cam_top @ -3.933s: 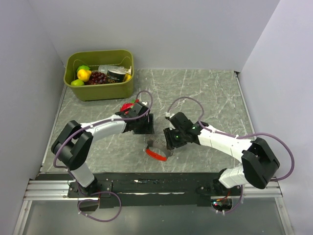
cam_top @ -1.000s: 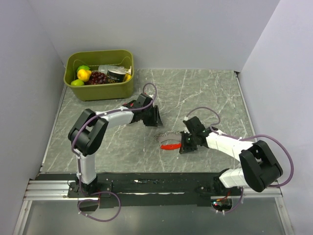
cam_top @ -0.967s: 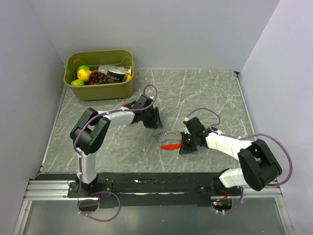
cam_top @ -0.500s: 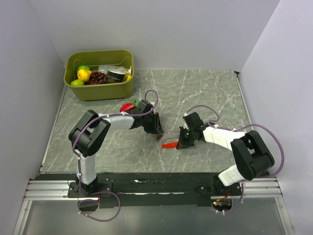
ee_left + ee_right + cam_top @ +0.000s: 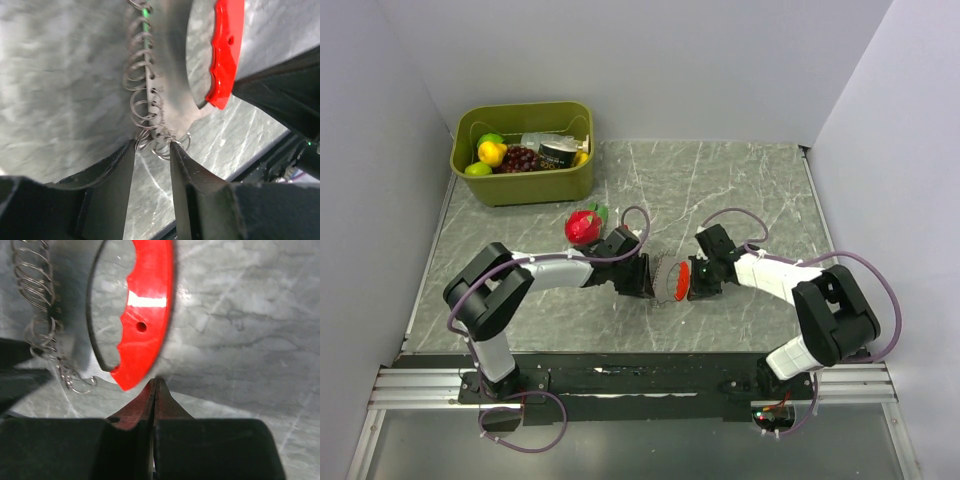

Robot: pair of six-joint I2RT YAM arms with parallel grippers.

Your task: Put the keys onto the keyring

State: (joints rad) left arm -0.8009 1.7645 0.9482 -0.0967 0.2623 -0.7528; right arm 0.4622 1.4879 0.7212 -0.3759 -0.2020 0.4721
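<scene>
The keyring (image 5: 668,280) sits mid-table between my two grippers. Its slim red fob (image 5: 227,55) and its chain of silvery rings (image 5: 145,85) both fill the left wrist view. My left gripper (image 5: 151,145) has its jaws part way apart, and the last rings of the chain lie at the fingertips (image 5: 172,147), touching both. My right gripper (image 5: 155,380) is shut with nothing between the jaws, its tip right beside the pointed end of the fob (image 5: 147,315). From above, the left gripper (image 5: 648,280) and right gripper (image 5: 690,282) face each other. The keys are out of view.
A round red strawberry toy (image 5: 584,227) lies just behind the left arm. An olive bin (image 5: 523,187) with fruit and a can stands at the back left. Walls close the table on three sides.
My left gripper came toward me and right onto the chain's end, uncovering the strawberry toy. My right gripper moved right. The fob shifted back and turned.
</scene>
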